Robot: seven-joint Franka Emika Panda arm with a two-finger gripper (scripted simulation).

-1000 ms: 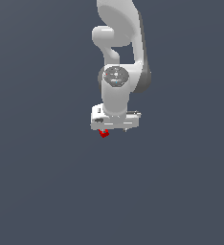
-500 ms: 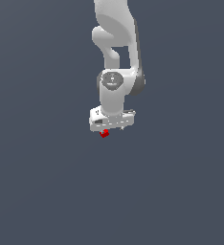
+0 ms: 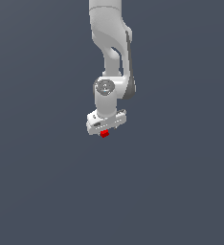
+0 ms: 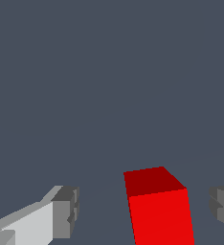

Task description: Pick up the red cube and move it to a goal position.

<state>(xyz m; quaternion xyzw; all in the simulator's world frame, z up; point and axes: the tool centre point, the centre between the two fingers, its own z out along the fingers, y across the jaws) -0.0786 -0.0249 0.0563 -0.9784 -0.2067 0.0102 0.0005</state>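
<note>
Plain dark grey-blue ground (image 3: 181, 191) is filling both views, no walls or edges showing. Nothing else is lying around and nothing is blocking the way. The white arm (image 3: 111, 57) is reaching down from the top; the gripper (image 4: 145, 210) is standing spread, grey pads (image 4: 66, 210) apart from the cube. The red cube (image 3: 104, 134) is sitting between the fingers, just under the hand. Compared with a second ago, the hand has shifted slightly toward the exterior view's left.

red cube (image 4: 159, 210) between the fingers (image 4: 61, 213) — gaps either side, plain grey all round
</note>
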